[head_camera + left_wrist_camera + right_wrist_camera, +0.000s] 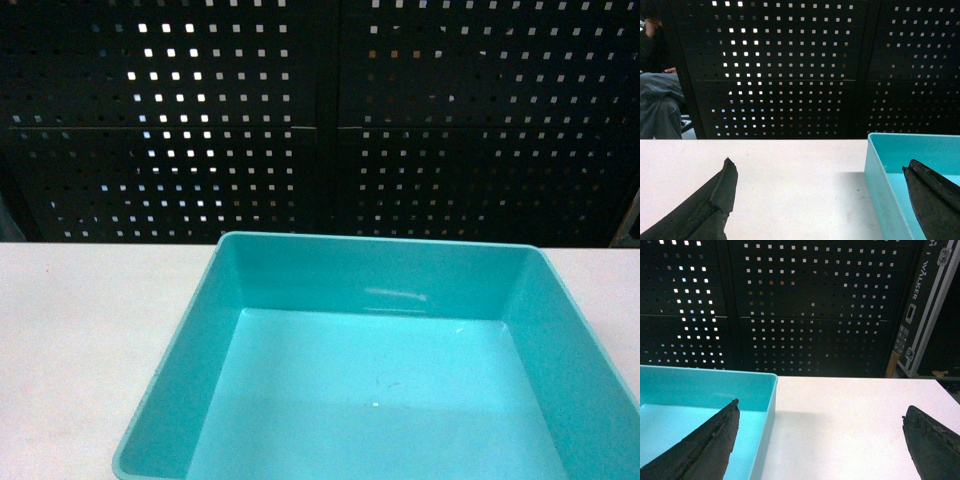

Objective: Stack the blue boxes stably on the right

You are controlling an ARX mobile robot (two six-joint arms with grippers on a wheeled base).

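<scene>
One turquoise tub (385, 300) sat on a white table (80, 330) before a black perforated wall (320, 110); the left gripper (820, 200) and right gripper (820, 440) hung level above the table, clear of the tub, fingers apart.

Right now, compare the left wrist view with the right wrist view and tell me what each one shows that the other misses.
Only the left wrist view shows a seated person's grey-trousered leg at the far left. Only the right wrist view shows a black flight case with metal edging at the far right. Both show the turquoise tub on the white table, the perforated black panel behind, and an open gripper in the air, clear of the tub: left gripper, right gripper.
</scene>
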